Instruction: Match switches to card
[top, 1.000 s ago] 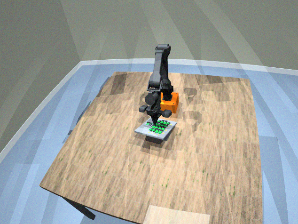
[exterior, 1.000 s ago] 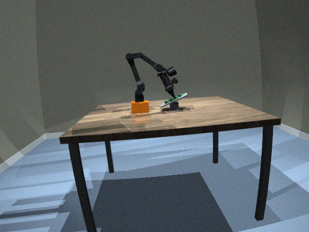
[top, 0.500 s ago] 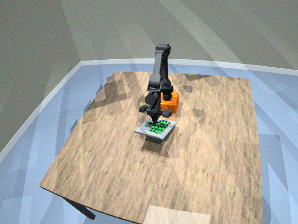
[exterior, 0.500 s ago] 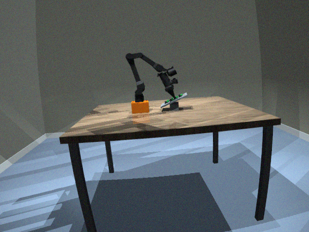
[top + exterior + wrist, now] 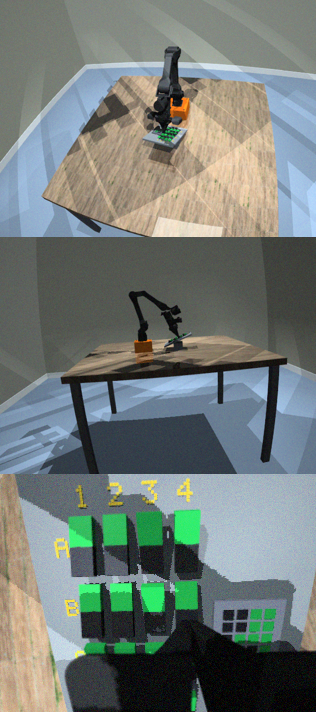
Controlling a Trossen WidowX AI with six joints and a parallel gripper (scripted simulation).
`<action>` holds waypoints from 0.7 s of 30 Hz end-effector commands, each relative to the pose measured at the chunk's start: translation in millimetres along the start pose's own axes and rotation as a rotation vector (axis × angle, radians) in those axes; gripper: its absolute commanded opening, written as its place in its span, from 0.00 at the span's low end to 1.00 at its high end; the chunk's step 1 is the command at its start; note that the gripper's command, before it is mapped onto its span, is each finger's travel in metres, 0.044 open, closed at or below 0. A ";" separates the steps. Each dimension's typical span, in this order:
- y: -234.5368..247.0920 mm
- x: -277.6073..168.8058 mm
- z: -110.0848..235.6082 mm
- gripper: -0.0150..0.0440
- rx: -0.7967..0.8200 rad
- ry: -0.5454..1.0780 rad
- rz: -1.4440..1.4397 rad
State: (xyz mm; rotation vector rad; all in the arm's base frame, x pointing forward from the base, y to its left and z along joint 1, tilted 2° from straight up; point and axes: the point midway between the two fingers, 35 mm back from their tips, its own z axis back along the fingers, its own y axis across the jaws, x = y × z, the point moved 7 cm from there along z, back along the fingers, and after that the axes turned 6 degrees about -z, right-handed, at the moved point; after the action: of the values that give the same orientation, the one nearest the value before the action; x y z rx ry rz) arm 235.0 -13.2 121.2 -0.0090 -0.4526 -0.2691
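Observation:
The tilted grey panel [image 5: 149, 139] [image 5: 190, 334] [image 5: 260, 534] holds rows of green and dark switches. In the wrist view, rows A and B show in full, row C only in part; the rest is hidden behind the gripper. My gripper [image 5: 163, 131] [image 5: 178, 336] [image 5: 188, 626] is shut and empty, its tip at the dark nearer half of switch B4 [image 5: 186, 595], seemingly touching or just above it. The small card [image 5: 218, 619] lies right of the grid. Its two far rows show dark, dark, green, green; the visible third-row squares are green; its lower part is mostly covered. Which halves are raised is hard to tell.
The arm stands on an orange base block [image 5: 178, 112] [image 5: 142, 345] on the wooden table [image 5: 217, 158] [image 5: 229, 351]. A dark pedestal [image 5: 178, 345] supports the panel. A pale rectangle [image 5: 187, 227] lies at the table's edge in the top view. Shadows cross the panel.

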 end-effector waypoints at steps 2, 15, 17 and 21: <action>0.4 0.2 -1.1 0.25 0.005 -0.001 0.004; 0.4 0.1 -2.8 0.25 0.005 -0.001 0.004; 0.4 0.1 -3.1 0.25 0.005 -0.001 0.004; 0.4 0.1 -3.6 0.25 0.005 -0.001 0.004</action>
State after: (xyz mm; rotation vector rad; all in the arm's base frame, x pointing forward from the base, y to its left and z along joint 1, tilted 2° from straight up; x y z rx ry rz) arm 236.0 -13.3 118.5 -0.0088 -0.4517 -0.2690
